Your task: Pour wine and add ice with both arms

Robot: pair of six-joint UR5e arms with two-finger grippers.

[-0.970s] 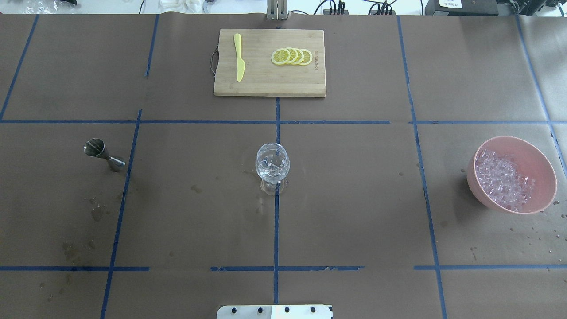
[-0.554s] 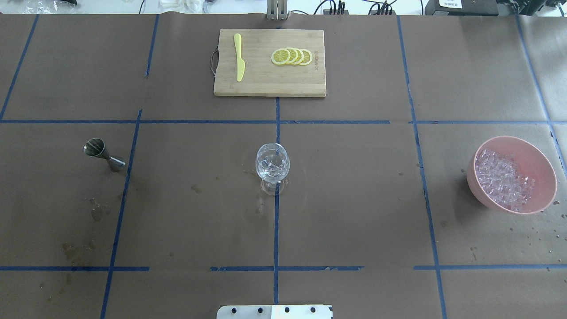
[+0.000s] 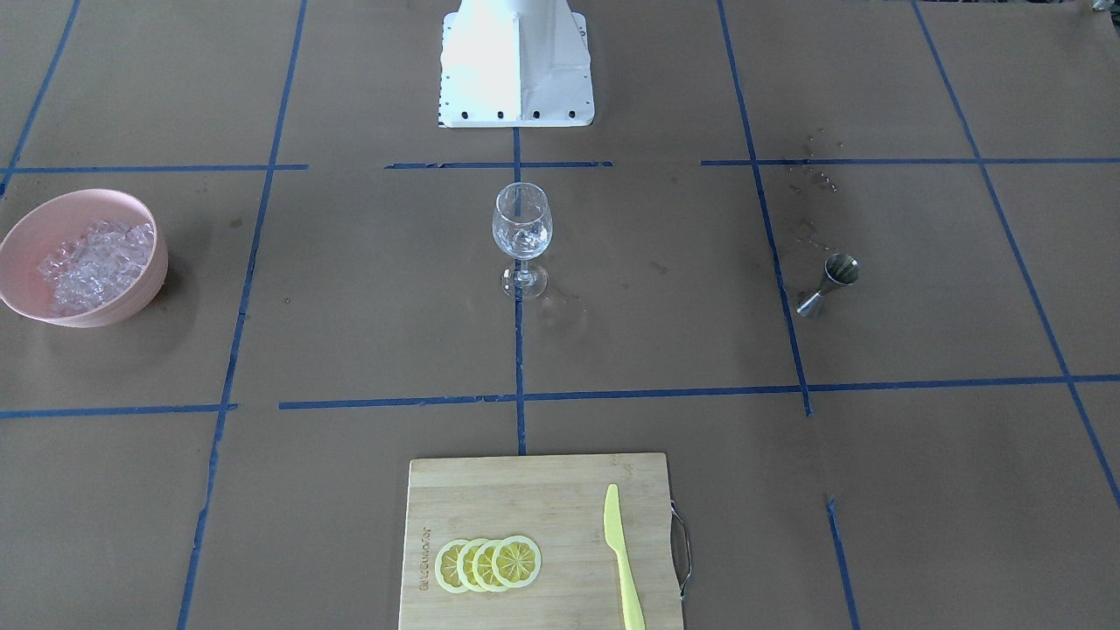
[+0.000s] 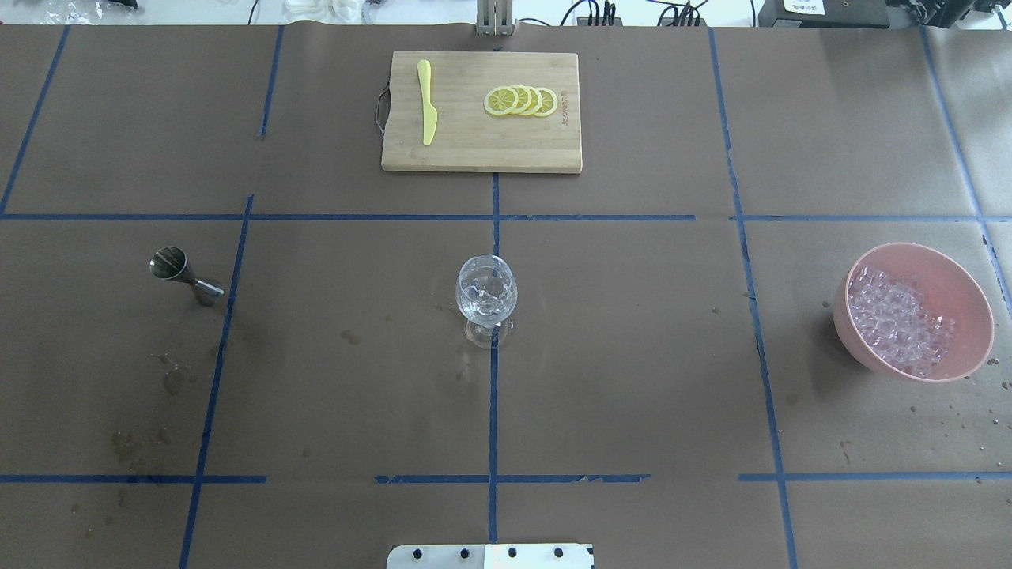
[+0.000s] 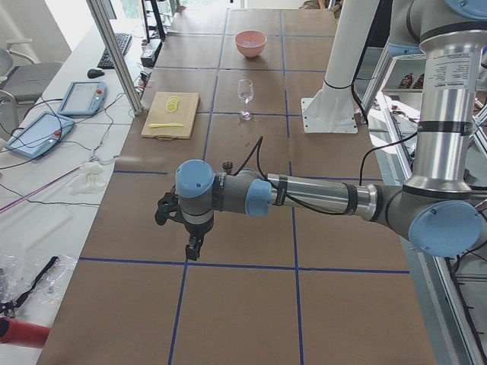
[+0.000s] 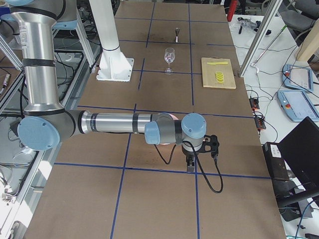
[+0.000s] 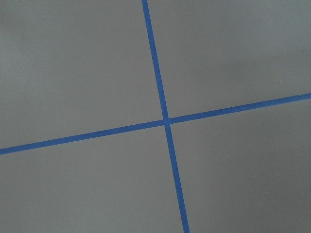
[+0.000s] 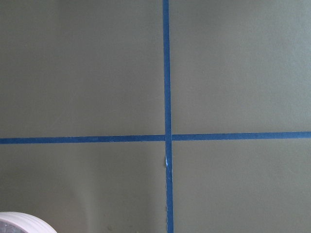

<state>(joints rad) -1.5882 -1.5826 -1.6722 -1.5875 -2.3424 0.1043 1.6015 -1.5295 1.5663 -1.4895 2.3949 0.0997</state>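
From the front-facing view, the ice [image 3: 87, 261] is heaped in a pink bowl [image 3: 150, 278] at the left edge, well apart from an upright wine glass [image 3: 522, 229] at centre on a blue tape line. A metal jigger [image 3: 831, 282] stands to the right, the white pedestal [image 3: 516, 61] sits at the top, and at the bottom a wooden cutting board [image 3: 525, 499] carries 4 overlapping lemon slices [image 3: 488, 563] and a yellow knife [image 3: 619, 551]. In the overhead view the ice [image 4: 897, 320] fills the bowl at the right edge, the glass stands at centre, the jigger at the left and the board at the top; neither arm shows there. In the exterior left view the left arm [image 5: 304, 194] stretches across the lower middle, and the left gripper [image 5: 194, 248] hangs point-down above bare brown paper; I cannot tell whether its fingers are spread or pressed together. In the exterior right view the right arm [image 6: 119, 123] reaches likewise, with the right gripper [image 6: 191, 162] over a tape line; its fingers cannot be judged either. The left wrist view shows only 2 crossing tape lines. The right wrist view shows another crossing, with a pale curved rim [image 8: 19, 223] in the lower left corner.
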